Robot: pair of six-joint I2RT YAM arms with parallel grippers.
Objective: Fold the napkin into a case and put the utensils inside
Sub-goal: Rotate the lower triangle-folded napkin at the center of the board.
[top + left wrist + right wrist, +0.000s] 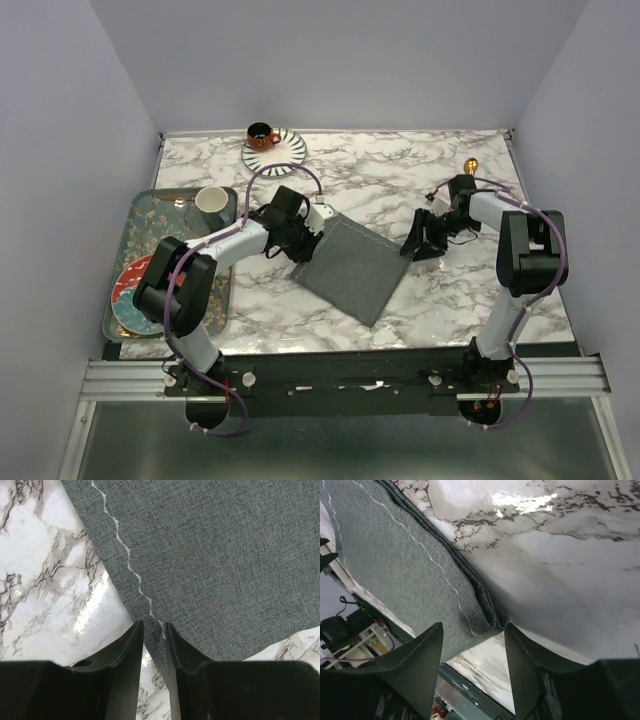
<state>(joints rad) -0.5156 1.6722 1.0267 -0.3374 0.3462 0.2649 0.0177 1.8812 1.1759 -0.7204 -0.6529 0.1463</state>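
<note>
**Both end effectors at opposite corners of the grey napkin**

The left end effector (153,625) stands with its jaws narrow, only a thin slot between the two black fingers (131,652). Its tips sit right at the napkin (350,265), on the cloth's left corner. In the left wrist view the pale stitched hem runs up the cloth straight out of that slot. The fabric fans out ahead of the tips and to their right, and bare marble bench (400,170) shows to their left. Whether the tips actually nip the cloth or merely rest over it cannot be told.

The right end effector (474,626) stands with its jaws wide. They straddle the napkin's opposite corner, which lies between the tips without being clamped. The right wrist view shows several stacked layers of cloth at that corner. The corner's end lies just beside the inner face of one finger, and the rest of the napkin stretches away ahead of the tips. The cloth lies flat on the bench between the two end effectors.

One gold utensil (470,165) lies on the marble beyond the right end effector, apart from the napkin. An orange cup (262,134) on a striped saucer (288,152) stands well beyond the left end effector. A tray (140,215) with a white cup (213,199) lies out to that end effector's left.
</note>
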